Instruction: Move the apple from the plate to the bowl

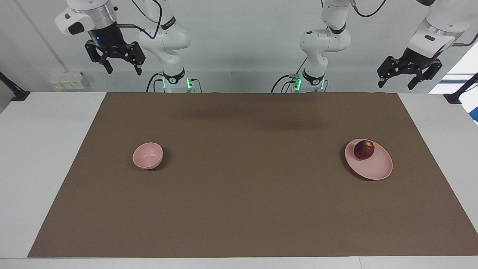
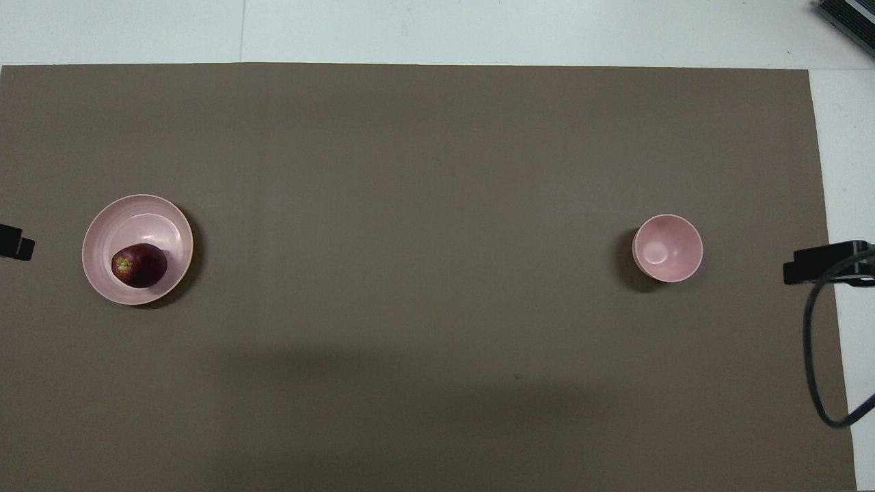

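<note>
Brown mat [image 1: 246, 209]; apple [image 1: 363, 149] on plate [image 1: 373, 166]

A brown mat [image 1: 242, 209] covers most of the white table [image 1: 44, 149], its ends left bare.

The mat [image 1: 246, 194] on the tabletop [image 1: 44, 149] looks matt, like paper. The plate [image 1: 377, 168] and bowl [image 1: 147, 155] look like smooth glossy plastic. The apple [image 1: 364, 149] skin is glossy.

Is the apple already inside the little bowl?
No, the apple sits on the wide pink plate toward the left arm's end of the table, and the little bowl has nothing in it.
</note>
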`<state>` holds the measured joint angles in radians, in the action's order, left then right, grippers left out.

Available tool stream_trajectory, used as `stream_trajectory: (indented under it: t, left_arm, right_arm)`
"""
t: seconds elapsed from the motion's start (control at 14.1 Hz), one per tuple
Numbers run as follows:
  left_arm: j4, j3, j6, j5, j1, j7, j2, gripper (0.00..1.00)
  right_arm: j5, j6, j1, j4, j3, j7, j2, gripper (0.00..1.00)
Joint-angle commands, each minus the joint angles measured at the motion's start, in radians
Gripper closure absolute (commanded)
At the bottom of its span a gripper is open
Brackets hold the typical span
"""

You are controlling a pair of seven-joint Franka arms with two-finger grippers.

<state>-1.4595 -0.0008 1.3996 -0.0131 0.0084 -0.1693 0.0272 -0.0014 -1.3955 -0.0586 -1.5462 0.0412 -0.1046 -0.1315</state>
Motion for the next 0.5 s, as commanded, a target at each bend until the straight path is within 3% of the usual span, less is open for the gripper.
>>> stream_trajectory:
  t: [0.0,0.43]
  left_arm:
    - [0.010,-0.010,-0.022,0.015,0.016,-0.009,0.002,0.00]
    - [0.010,-0.010,-0.022,0.015,0.019,-0.004,0.002,0.00]
  right_arm:
    - [0.021,0.000,0.016,0.012,-0.001,0.029,0.009,0.00]
    - [0.021,0.000,0.016,0.012,-0.001,0.029,0.009,0.00]
